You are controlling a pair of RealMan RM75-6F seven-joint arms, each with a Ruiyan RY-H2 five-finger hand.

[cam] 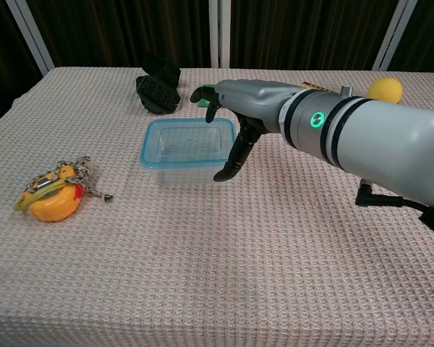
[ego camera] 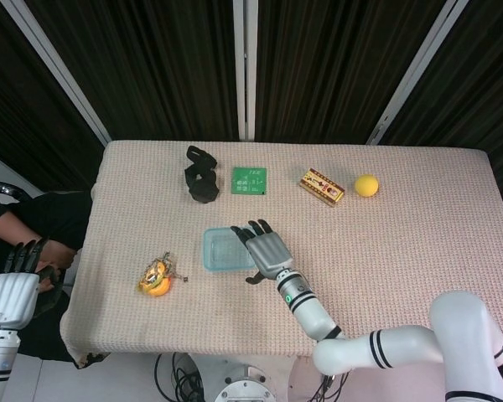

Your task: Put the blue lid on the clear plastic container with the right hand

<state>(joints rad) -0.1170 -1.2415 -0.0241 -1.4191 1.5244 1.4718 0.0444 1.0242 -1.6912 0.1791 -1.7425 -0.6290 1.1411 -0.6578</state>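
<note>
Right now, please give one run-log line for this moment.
blue lid: on clear plastic container | right hand: open, beside it | left hand: off table
</note>
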